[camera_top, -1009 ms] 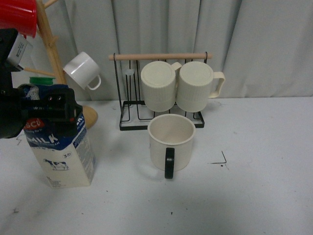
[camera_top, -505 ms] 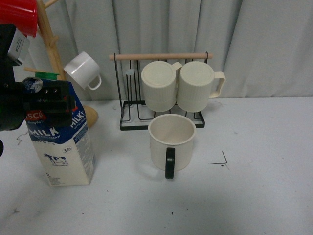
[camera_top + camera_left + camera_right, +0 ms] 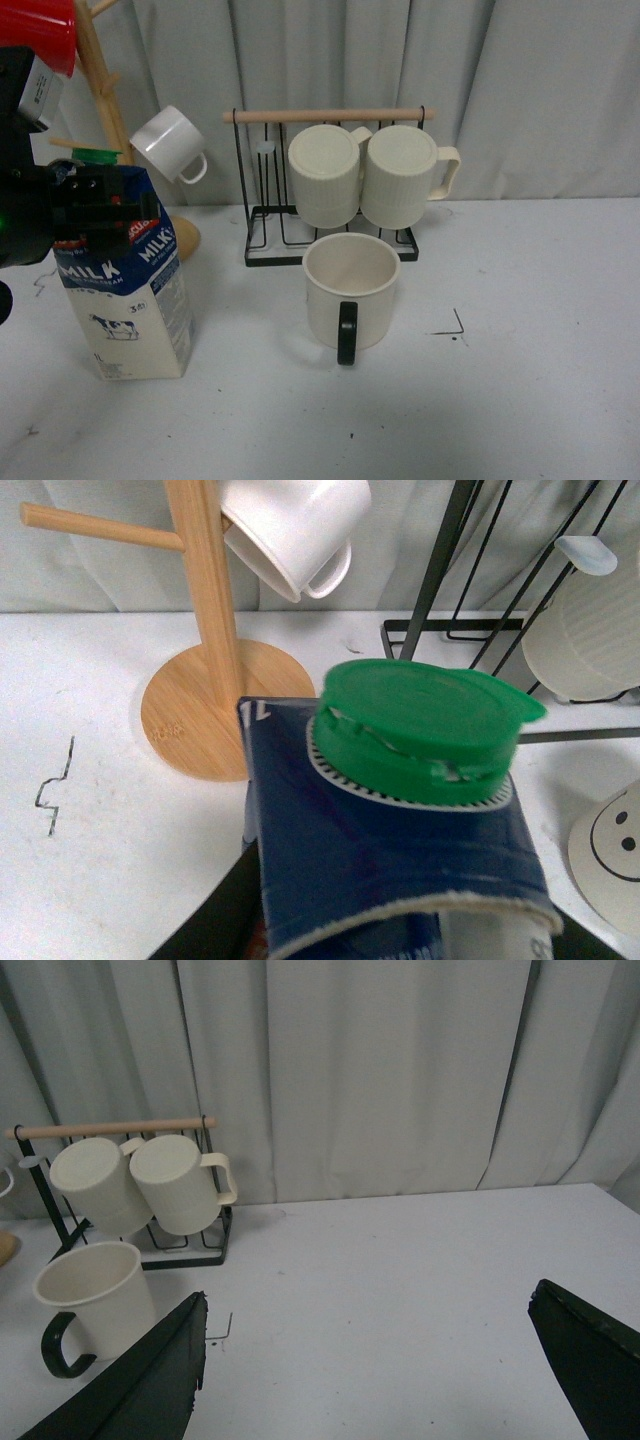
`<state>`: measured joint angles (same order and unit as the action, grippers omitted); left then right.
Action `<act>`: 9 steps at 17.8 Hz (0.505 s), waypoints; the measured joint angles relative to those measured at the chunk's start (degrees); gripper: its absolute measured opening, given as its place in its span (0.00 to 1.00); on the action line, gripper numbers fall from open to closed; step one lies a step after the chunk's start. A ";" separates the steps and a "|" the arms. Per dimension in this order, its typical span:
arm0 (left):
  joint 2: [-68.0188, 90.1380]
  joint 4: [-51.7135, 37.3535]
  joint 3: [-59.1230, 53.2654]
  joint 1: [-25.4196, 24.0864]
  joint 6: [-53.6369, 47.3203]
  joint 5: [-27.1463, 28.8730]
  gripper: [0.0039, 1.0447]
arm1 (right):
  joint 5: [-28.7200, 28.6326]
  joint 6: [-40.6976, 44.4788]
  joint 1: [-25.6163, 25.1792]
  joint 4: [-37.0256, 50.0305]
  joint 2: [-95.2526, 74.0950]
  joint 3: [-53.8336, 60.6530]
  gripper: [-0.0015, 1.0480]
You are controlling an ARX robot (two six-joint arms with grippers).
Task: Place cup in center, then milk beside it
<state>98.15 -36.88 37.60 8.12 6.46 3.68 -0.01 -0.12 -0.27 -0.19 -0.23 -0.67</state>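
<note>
Milk top inside left claw.

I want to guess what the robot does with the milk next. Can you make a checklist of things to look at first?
1. Cup standing upright: ok.
2. Cup right in the center: cannot tell, only one corner mark shows, to its right.
3. Milk upright with its green cap on: ok.
4. Left tool closed on the milk's top: ok.
5. Room beside the cup for the milk: ok, the table between them is bare.
6. Right tool open, holding nothing, away from the cup: ok.
</note>
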 joint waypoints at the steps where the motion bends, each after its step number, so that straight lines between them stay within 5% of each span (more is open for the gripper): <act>1: -0.22 0.04 -0.13 0.04 0.13 0.17 0.36 | 0.00 0.00 0.00 0.00 0.00 0.00 0.94; 9: -3.48 2.60 -0.44 3.91 2.34 4.13 0.05 | 0.00 0.00 0.00 0.00 0.00 0.00 0.94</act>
<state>94.67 -34.28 37.17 12.03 8.80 7.81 -0.01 -0.12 -0.27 -0.19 -0.23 -0.67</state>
